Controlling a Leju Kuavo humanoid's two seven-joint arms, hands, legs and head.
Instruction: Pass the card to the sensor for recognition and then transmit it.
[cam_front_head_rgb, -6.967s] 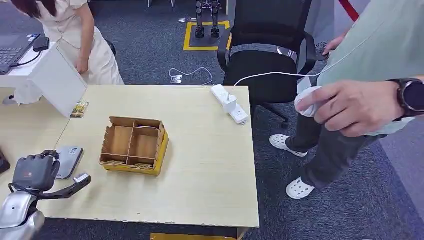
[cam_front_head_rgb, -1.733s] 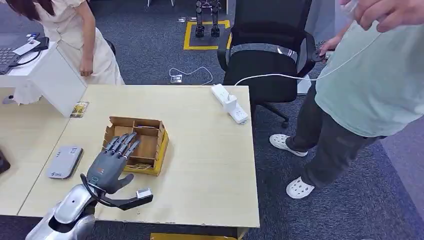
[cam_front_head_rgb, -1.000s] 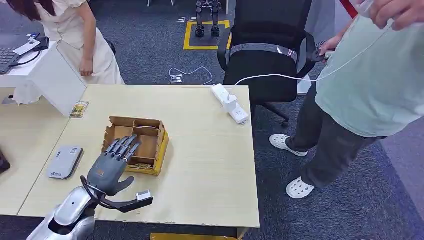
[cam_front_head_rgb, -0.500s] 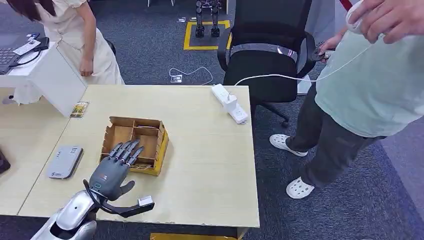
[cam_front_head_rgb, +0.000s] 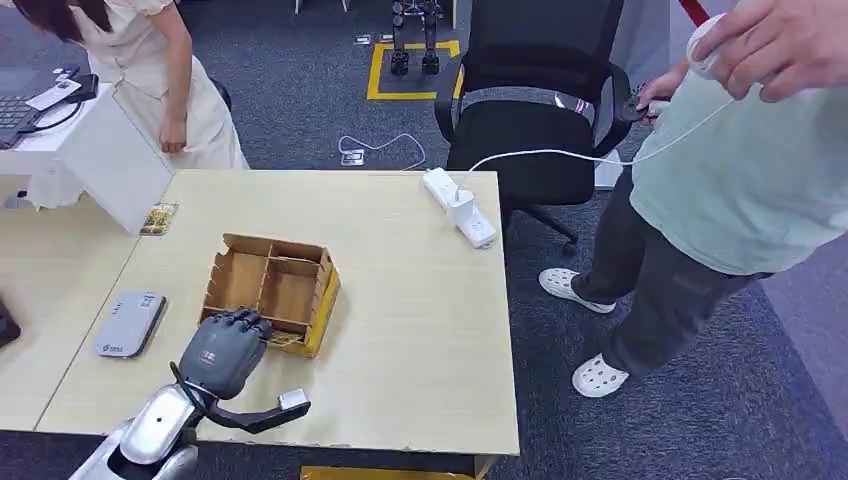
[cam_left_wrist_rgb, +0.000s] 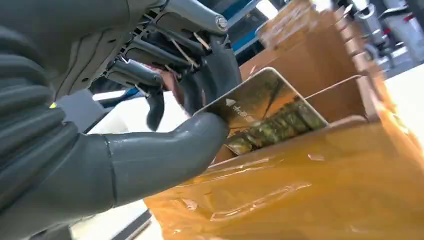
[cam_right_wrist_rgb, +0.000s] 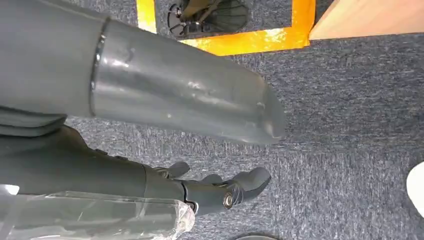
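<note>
A cardboard box (cam_front_head_rgb: 322, 308) with compartments sits on the light wooden table (cam_front_head_rgb: 420, 330). My left hand (cam_front_head_rgb: 225, 352) is at the box's near front compartment, fingers curled in. In the left wrist view the thumb (cam_left_wrist_rgb: 165, 152) and dark fingers pinch a gold and green card (cam_left_wrist_rgb: 260, 107) standing in that compartment behind the box's yellow wall (cam_left_wrist_rgb: 300, 185). A grey card sensor (cam_front_head_rgb: 130, 322) lies flat to the left of the hand. My right hand (cam_right_wrist_rgb: 100, 170) hangs over the carpet, fingers apart and holding nothing.
A white power strip (cam_front_head_rgb: 460, 208) lies at the table's far right edge, and a black office chair (cam_front_head_rgb: 535, 100) stands behind it. One person (cam_front_head_rgb: 740, 170) stands at the right holding a white corded device. Another person (cam_front_head_rgb: 150, 80) stands far left beside a white panel (cam_front_head_rgb: 110, 160). A loose card (cam_front_head_rgb: 159, 218) lies near it.
My left hand came from the sensor to the box. In the last second it drew back to the front compartment and its spread fingers closed on a card.
</note>
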